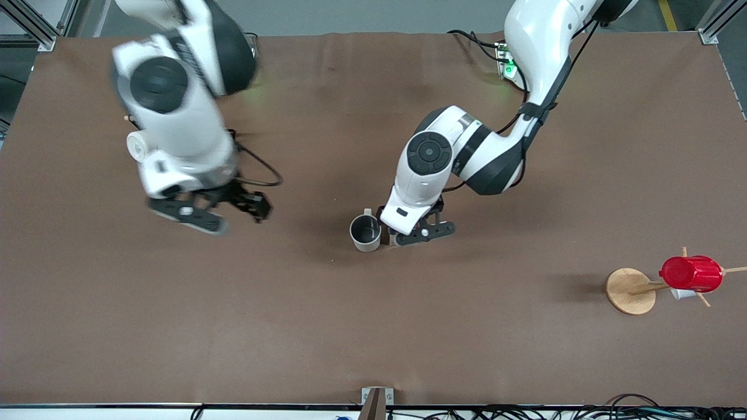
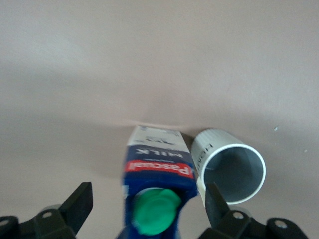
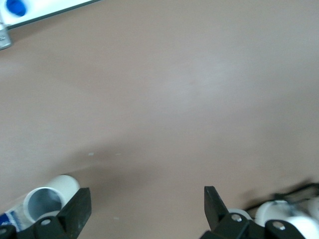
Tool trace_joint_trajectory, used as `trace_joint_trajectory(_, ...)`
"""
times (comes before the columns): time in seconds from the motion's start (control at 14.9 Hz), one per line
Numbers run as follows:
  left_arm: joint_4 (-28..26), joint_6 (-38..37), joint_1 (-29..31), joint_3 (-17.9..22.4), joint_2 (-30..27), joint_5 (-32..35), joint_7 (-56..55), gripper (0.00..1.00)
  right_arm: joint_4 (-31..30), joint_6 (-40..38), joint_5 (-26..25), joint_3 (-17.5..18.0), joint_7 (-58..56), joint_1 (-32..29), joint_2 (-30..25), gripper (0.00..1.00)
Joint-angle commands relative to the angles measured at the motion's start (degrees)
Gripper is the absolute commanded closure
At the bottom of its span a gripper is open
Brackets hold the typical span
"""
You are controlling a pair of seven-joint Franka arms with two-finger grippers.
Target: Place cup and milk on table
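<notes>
The cup (image 1: 366, 233), a beige-white mug with a grey inside, stands upright on the brown table (image 1: 373, 326) near its middle. The milk (image 2: 158, 172), a blue and white carton with a green cap and red label, stands on the table right beside the cup (image 2: 230, 168). My left gripper (image 1: 408, 233) is low over the milk and hides it in the front view. Its fingers stand open on either side of the carton, apart from it (image 2: 147, 194). My right gripper (image 1: 224, 210) is open and empty over bare table toward the right arm's end (image 3: 145, 196). The cup also shows in the right wrist view (image 3: 42, 201).
A mug tree with a round wooden disc base (image 1: 629, 290) stands toward the left arm's end, nearer the front camera. It carries a red ribbed cup (image 1: 691, 273) and a white mug (image 1: 680, 293).
</notes>
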Motion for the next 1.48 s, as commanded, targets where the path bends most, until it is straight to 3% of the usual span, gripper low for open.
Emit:
trace_joint_trajectory(0.0,-0.6,-5.7,2.8,2.4,-9.0,2.3,1.8,0.0,-4.6,-3.0,2.4,0.9,-10.8,-9.8,-7.0,0.0)
trace_joint_trajectory(0.07,-0.6,-7.9,4.7,2.4,-11.5,3.4,5.4,0.0,-5.6,-3.3,2.5,-0.4,-14.8,-11.5,-8.9,0.0)
trace_joint_trajectory(0.34,-0.8,-15.6,13.4,2.3,-20.2,5.2,17.3,0.0,-12.8,-3.7,8.1,-17.6,-33.9,-9.2,-18.3,0.0)
trace_joint_trajectory(0.47,-0.9,-18.8,18.5,1.9,-23.2,4.1,28.3,0.0,-17.1,-3.8,9.1,-20.6,-39.8,-11.1,-22.2,0.0)
trace_joint_trajectory(0.67,-7.1,-20.2,23.8,2.0,-29.9,-0.7,39.9,0.0,-16.8,-4.9,10.7,-19.0,-39.7,-13.6,-22.0,0.0)
trace_joint_trajectory(0.81,-13.4,-20.3,25.5,2.3,-35.5,-1.2,43.6,0.0,-12.3,-5.1,10.7,-16.6,-39.9,-14.8,-20.0,0.0)
trace_joint_trajectory(1.01,-19.3,-20.4,25.6,4.1,-40.7,-1.3,47.2,0.0,-7.6,-7.6,10.8,-16.4,-40.1,-14.6,-17.0,0.0)
trace_joint_trajectory(1.41,-19.3,-22.1,27.9,4.3,-42.3,-3.2,52.1,0.0,-7.6,-7.7,12.6,-17.0,-39.7,-12.9,-17.2,0.0)
